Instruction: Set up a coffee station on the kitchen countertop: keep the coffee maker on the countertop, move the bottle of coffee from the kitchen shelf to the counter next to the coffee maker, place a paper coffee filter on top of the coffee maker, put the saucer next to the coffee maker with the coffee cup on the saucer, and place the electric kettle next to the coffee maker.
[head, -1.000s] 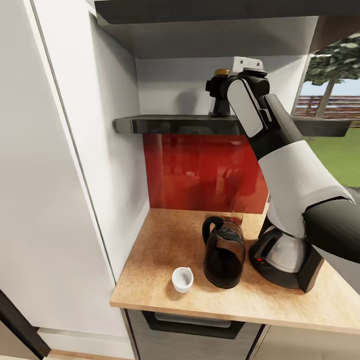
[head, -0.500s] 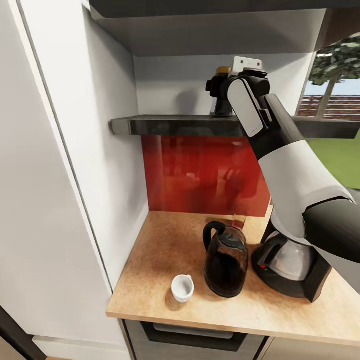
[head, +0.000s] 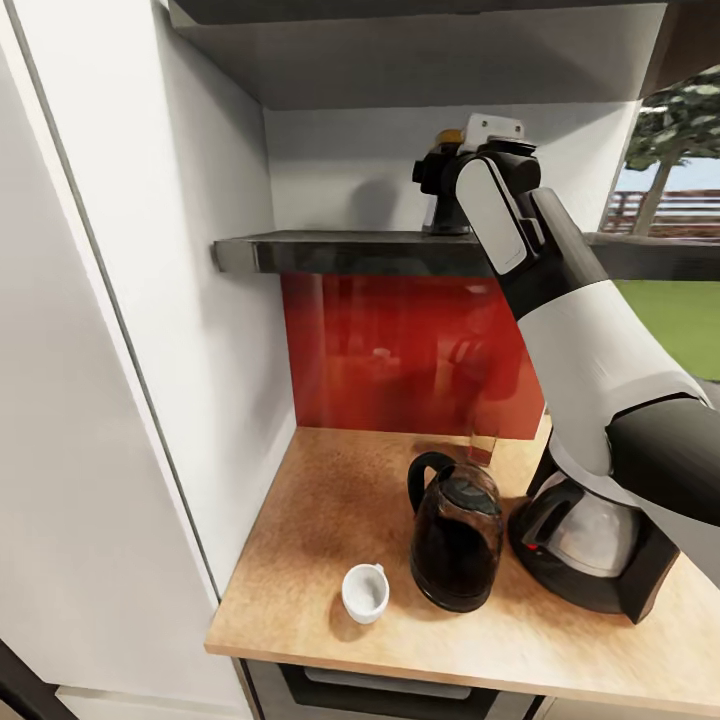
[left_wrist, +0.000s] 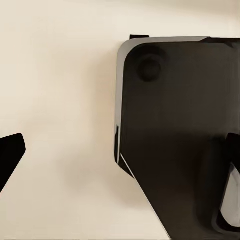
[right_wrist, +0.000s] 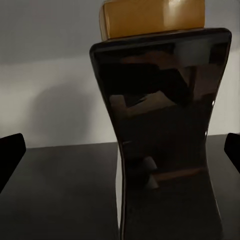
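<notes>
The bottle of coffee (head: 447, 137), a dark jar with a yellow-orange cap, stands on the kitchen shelf (head: 340, 253). My right gripper (head: 436, 180) is up at it, open. In the right wrist view the bottle of coffee (right_wrist: 160, 125) sits between the spread fingertips (right_wrist: 10, 155) of the right gripper (right_wrist: 120, 155), apart from them. On the kitchen countertop (head: 320, 520) stand the coffee cup (head: 364, 591), the electric kettle (head: 455, 545) and the coffee maker (head: 585, 545), which my right arm partly hides. My left gripper (left_wrist: 120, 155) is open over a pale floor and a dark body.
A tall white cabinet side (head: 120, 350) walls the counter's left end. A red backsplash (head: 400, 350) runs under the shelf, an upper cabinet (head: 420, 60) hangs above it, and a window (head: 670, 190) opens at the right. A dark drawer front (head: 380, 690) sits below the counter.
The whole head view has shifted, so the camera moved; the counter things sit lower in the picture. My right gripper stays at the bottle on the shelf.
</notes>
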